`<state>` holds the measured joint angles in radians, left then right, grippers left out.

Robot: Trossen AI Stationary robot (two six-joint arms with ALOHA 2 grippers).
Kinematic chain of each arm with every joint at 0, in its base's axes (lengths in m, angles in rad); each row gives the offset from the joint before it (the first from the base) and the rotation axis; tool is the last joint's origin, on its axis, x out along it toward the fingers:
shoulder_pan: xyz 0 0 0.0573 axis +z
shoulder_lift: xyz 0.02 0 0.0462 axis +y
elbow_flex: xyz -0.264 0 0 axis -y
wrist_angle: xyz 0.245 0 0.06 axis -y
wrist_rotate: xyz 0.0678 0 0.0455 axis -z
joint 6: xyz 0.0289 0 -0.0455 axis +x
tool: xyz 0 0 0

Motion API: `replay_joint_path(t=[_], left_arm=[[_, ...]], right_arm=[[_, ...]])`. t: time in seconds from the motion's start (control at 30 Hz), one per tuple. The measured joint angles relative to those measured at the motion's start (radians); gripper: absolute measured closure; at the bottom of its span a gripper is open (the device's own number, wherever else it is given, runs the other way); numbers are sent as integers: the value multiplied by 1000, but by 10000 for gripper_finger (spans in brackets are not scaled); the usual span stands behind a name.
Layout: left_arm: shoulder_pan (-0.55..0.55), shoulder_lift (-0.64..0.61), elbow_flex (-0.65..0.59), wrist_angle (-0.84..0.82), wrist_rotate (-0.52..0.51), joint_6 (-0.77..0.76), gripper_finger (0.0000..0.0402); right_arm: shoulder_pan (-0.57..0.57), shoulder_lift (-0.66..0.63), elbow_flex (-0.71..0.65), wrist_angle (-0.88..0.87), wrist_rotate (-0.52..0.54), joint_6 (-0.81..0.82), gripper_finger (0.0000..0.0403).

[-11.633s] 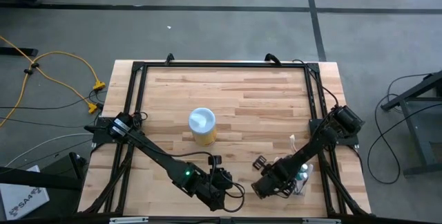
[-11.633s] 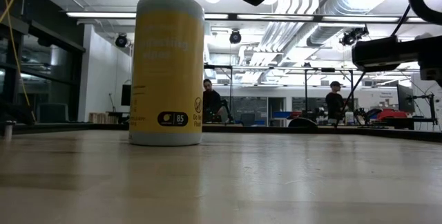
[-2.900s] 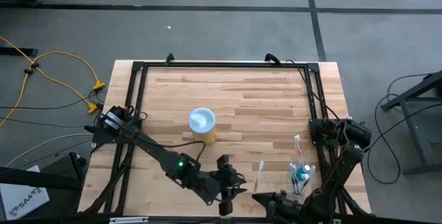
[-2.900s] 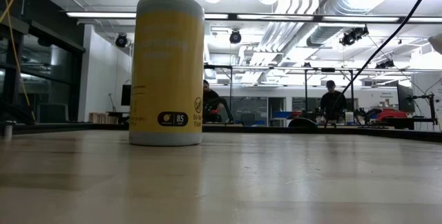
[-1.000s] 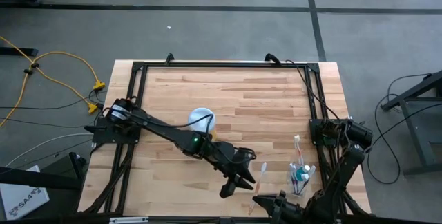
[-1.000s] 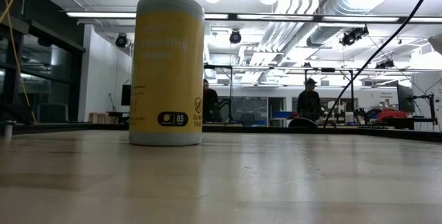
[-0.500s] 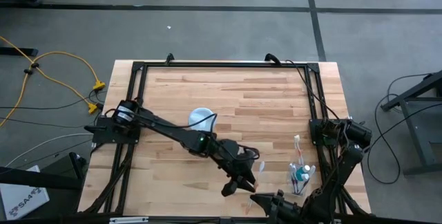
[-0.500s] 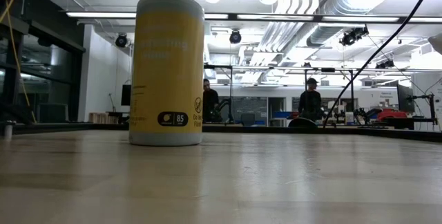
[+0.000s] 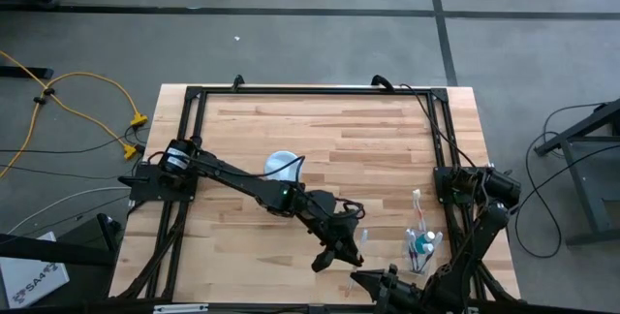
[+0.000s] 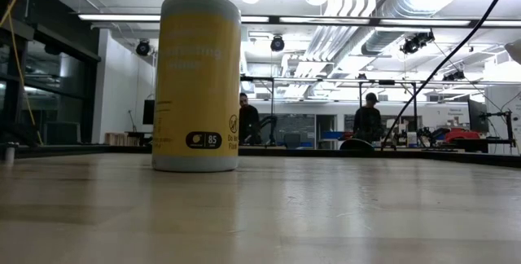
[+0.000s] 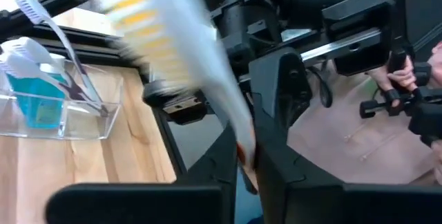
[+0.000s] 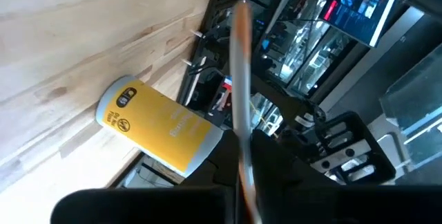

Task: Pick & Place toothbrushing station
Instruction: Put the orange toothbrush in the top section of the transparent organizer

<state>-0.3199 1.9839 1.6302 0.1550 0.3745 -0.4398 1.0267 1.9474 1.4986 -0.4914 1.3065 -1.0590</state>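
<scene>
Standing near the right edge of the pale wooden bench (image 9: pixel 368 140), the small clear plastic holder cup (image 9: pixel 427 252) carries a white-capped teal bottle. A thin white toothbrush (image 9: pixel 417 203) leans out of it toward the far side. The left wrist view shows the same holder (image 11: pixel 62 120), with a teal bottle (image 11: pixel 34 106) inside and the white brush (image 11: pixel 59 37) slanting up from it.

Just beside the holder, toward the middle of the bench, the left claw (image 9: pixel 339 258) is clenched on a white toothbrush with orange-yellow stripes (image 11: pixel 186 51). The brush is blurred in the wrist view, and its handle is pinched where the two dark fingers (image 11: pixel 276 113) meet. From above, only a pale sliver of this brush (image 9: pixel 363 237) shows past the claw.

The right claw (image 9: pixel 373 283) is held up at the bench's near edge, just in front of the left one. In its own wrist view it grasps a thin pale handle (image 12: pixel 239 72); I cannot tell what the handle belongs to.

Farther left, a tall yellow cylindrical canister with a white lid (image 9: pixel 281 166) stands upright, partly under the left arm. It stands large at the left of the low view (image 10: pixel 199 81). Two people (image 10: pixel 247 117) (image 10: pixel 368 117) show far off in the room behind.
</scene>
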Motion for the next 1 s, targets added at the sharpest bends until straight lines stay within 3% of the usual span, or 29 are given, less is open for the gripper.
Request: replay_joint_path(t=[0.13,0.4,0.63,1.0], left_arm=[[0,0,0,0,13,0,387],[-14,0,0,-12,12,11,387],[-24,0,0,-33,13,16,387],[-11,0,0,-82,-14,35,387]], right_arm=[[0,1,0,1,-10,-6,382],[-2,1,0,12,-75,64,317],[-1,0,0,-8,-70,121,276],[36,-1,0,-20,-23,192,250]])
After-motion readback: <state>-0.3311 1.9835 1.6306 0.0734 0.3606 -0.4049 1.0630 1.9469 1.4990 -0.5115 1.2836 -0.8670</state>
